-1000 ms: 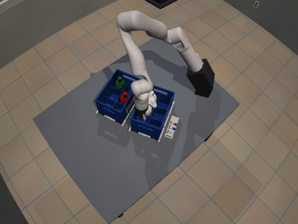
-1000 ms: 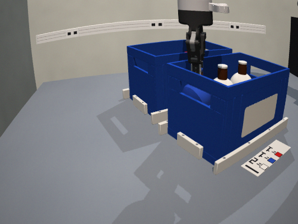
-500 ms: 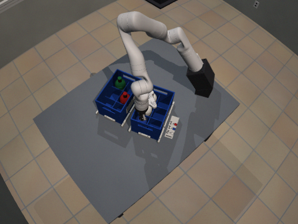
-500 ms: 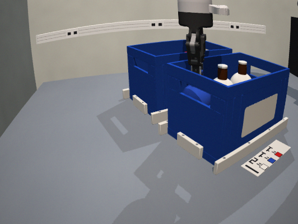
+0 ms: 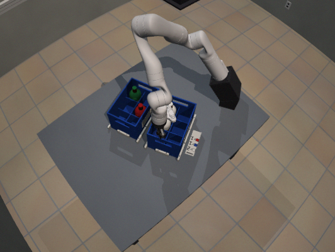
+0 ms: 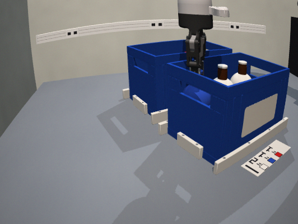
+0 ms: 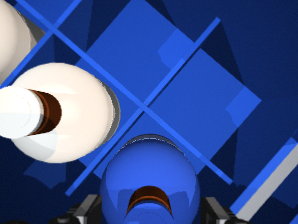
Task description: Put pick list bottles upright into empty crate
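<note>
The pick list (image 5: 198, 134) (image 6: 279, 144) reads white 2, blue 1, red 1. Two white-labelled bottles (image 6: 223, 81) (image 6: 241, 79) (image 7: 82, 112) (image 7: 9, 47) stand in separate compartments of the crate beside it (image 6: 193, 120). A blue bottle (image 7: 150, 167) is in that crate's front corner compartment and shows through the handle opening. My gripper (image 6: 196, 70) (image 7: 151, 212) is open, its fingers on either side of the blue bottle's neck, apart from it. A red bottle (image 5: 140, 111) and a green bottle (image 5: 135, 94) stand in the other crate (image 6: 143, 85).
The crates stand side by side between pale strips (image 6: 249, 143) fixed to the table (image 6: 70, 168). Dividers (image 7: 175, 70) and the crate wall are close around my fingers. The nearer white bottle is in the compartment adjoining the blue one.
</note>
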Controlling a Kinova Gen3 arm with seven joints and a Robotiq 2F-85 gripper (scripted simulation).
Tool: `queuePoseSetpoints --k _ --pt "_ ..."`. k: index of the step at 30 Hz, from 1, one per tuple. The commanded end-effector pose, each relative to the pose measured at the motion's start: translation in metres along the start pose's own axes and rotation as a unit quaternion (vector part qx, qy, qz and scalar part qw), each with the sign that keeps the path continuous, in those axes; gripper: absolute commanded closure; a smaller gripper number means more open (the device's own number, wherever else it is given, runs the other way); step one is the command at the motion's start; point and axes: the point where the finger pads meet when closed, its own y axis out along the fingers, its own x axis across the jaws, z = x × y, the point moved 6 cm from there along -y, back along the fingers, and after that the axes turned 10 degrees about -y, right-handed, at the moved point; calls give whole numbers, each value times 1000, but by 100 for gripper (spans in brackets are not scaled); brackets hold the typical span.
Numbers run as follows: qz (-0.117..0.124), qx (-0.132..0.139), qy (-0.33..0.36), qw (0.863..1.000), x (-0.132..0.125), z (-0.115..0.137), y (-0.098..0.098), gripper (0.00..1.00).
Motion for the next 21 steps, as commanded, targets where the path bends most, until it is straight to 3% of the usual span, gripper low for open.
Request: queuePoseSetpoints --k 1,21 --pt "-1 -1 0 1000 0 0 -1 33" --pt "-1 -1 0 1000 0 0 -3 33"
